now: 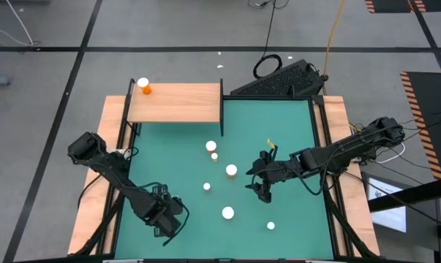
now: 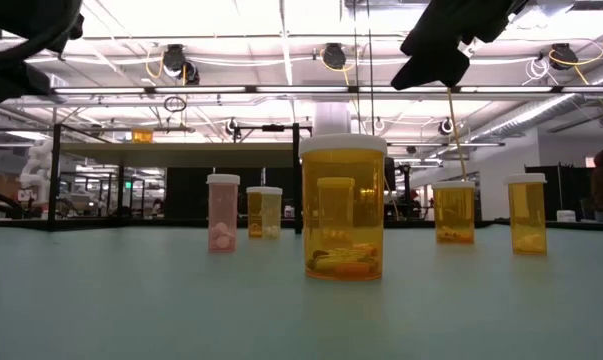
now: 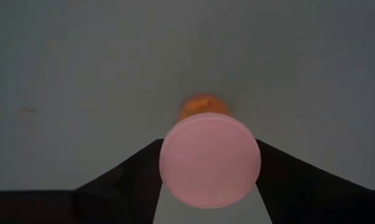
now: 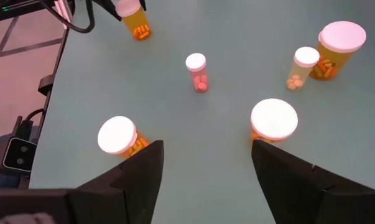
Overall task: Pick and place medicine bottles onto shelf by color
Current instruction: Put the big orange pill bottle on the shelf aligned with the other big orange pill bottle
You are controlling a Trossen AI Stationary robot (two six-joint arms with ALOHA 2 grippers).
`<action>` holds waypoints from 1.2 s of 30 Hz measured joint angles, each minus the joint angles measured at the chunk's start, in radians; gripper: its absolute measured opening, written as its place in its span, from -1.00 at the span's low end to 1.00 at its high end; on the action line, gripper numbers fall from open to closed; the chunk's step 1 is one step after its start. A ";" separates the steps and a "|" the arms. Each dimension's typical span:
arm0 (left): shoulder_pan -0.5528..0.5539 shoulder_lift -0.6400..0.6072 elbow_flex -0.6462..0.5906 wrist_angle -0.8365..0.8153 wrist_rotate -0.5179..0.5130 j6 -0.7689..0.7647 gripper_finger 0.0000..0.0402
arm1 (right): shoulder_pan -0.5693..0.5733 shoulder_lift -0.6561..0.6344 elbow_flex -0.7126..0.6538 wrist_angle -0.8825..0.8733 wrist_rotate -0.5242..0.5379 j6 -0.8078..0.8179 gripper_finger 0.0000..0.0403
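Left gripper (image 3: 209,186) at near-left of green mat (image 1: 293,117), fingers closed on an orange bottle (image 3: 210,163), white cap up. Step, I judge: pick in hand; next needs lift & carry to shelf (image 1: 178,104), far-left, beside the orange bottle there (image 1: 143,85). Right gripper (image 4: 207,163) open, empty, over mid-mat. Lab w/ ceiling lights behind.

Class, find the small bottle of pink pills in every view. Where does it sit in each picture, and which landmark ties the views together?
High: pink bottle, a small white cap just below centre.
Low: left of the big bottle in front.
Left wrist: not in it.
Right wrist: upper middle, standing alone.
Landmark: the big bottle, its near neighbour in all three views.
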 joint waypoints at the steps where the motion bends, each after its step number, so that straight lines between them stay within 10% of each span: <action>1: 0.004 0.000 0.000 -0.004 0.000 0.001 0.15 | 0.000 0.000 0.000 0.000 0.003 -0.001 0.19; 17: 0.084 -0.034 0.000 -0.014 0.021 0.102 0.11 | 0.000 0.000 0.000 -0.002 0.024 -0.002 0.19; 36: 0.313 -0.407 0.001 -0.308 -0.068 0.142 0.02 | 0.000 0.000 0.000 -0.002 0.024 -0.018 0.19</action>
